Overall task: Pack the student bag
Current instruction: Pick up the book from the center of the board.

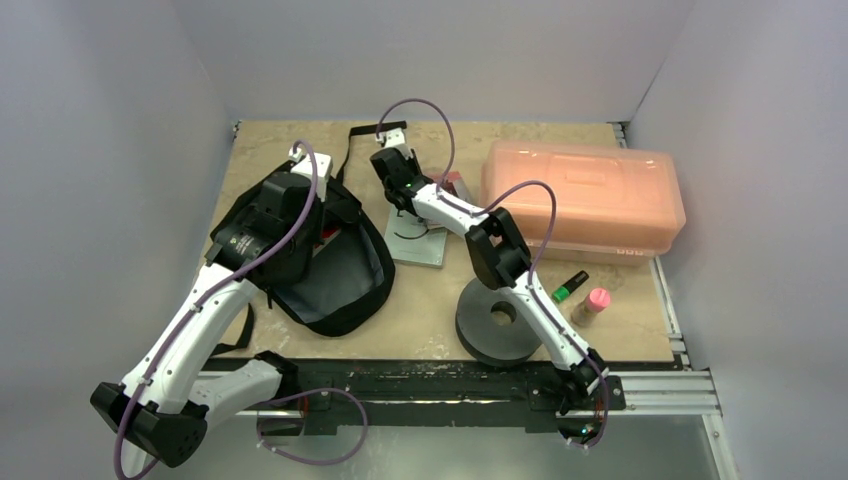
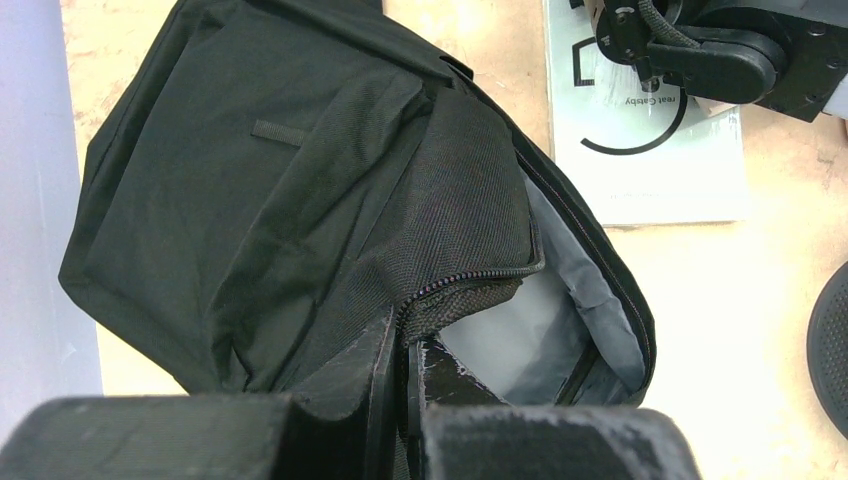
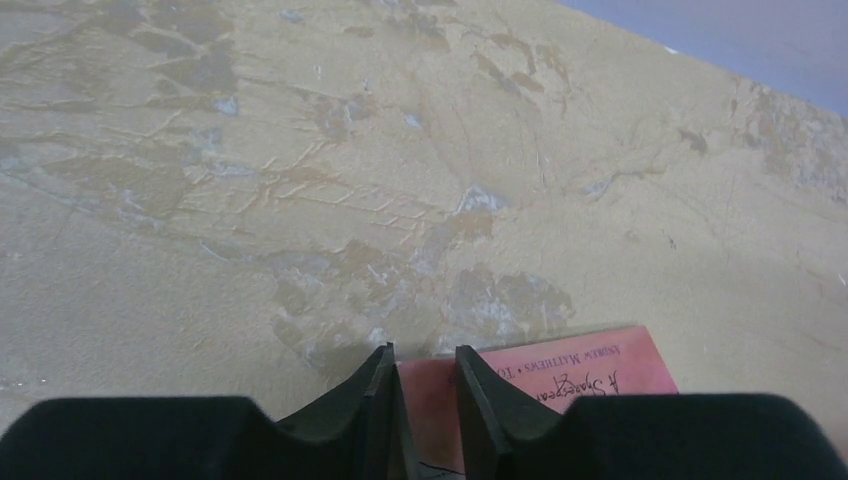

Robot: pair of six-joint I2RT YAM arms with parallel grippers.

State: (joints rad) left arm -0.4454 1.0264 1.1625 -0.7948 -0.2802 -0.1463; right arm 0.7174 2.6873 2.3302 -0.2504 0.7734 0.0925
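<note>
The student bag point(image 1: 345, 280) lies on the left half of the bench, nearer the left edge than the middle. Its mouth is unzipped and gapes toward the centre, showing grey lining. The left gripper point(image 2: 405, 350) is clenched on the bag's zipper lip, pinching the fabric just where the zip teeth end.

Just right of the bag a pale book point(image 1: 420, 245) lies flat. Beyond it, toward the far edge, the right gripper point(image 3: 425, 380) is over a corner of a pink book point(image 3: 560, 380). Its jaws stand a narrow gap apart with pink cover showing between them, and I cannot tell whether they grip it.

An orange box point(image 1: 585, 195) fills the far right corner, and a dark spool point(image 1: 495, 325) sits by the near edge.

The step in hand looks like fetching a book while the mouth is held open. To do it well:

- The left arm should lift the lip up and away so the opening stays wide and taut.
- The right should take the book by an edge.
- The right should then slide the book in spine first, low, along the lining.
</note>
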